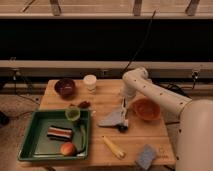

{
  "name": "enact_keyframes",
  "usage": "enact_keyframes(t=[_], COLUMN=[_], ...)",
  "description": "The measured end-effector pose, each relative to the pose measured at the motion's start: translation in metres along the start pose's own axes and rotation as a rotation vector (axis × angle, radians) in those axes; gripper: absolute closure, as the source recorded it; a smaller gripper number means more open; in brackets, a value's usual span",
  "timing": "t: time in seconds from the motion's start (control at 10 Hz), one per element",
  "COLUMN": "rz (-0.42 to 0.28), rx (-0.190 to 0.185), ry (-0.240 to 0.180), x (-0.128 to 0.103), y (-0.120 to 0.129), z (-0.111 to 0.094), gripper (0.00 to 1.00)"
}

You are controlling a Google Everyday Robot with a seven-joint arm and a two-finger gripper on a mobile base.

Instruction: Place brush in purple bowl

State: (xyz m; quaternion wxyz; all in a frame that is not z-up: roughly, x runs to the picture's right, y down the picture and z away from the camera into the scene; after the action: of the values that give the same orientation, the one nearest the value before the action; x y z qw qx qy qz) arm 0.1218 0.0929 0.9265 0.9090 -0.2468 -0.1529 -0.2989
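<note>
Gripper [123, 105], jaws wide, hangs right over brush [123, 125] nr table [105, 100] centre — purple bowl [65, 87] far-left, well apart.

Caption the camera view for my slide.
Open two-finger gripper hovers over the whitish-handled, dark-bristled brush on the wooden table; the small round purple bowl sits at its back-left corner.

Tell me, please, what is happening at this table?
The robot's single arm reaches in from the right. Its gripper hangs open, low over the middle of the table, right by the brush and beside the orange bowl. The brush appears to lie on the wood, not yet lifted. The purple bowl sits empty near the far left corner.
</note>
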Motion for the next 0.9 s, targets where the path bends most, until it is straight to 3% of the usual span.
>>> enact_keyframes(t=[0.5, 0.9], rz=[-0.1, -0.131], rx=[-0.068, -0.113], ry=[0.061, 0.1], x=[-0.004, 0.002], y=[-0.001, 0.002], z=[0.004, 0.011], gripper=[0.35, 0.35])
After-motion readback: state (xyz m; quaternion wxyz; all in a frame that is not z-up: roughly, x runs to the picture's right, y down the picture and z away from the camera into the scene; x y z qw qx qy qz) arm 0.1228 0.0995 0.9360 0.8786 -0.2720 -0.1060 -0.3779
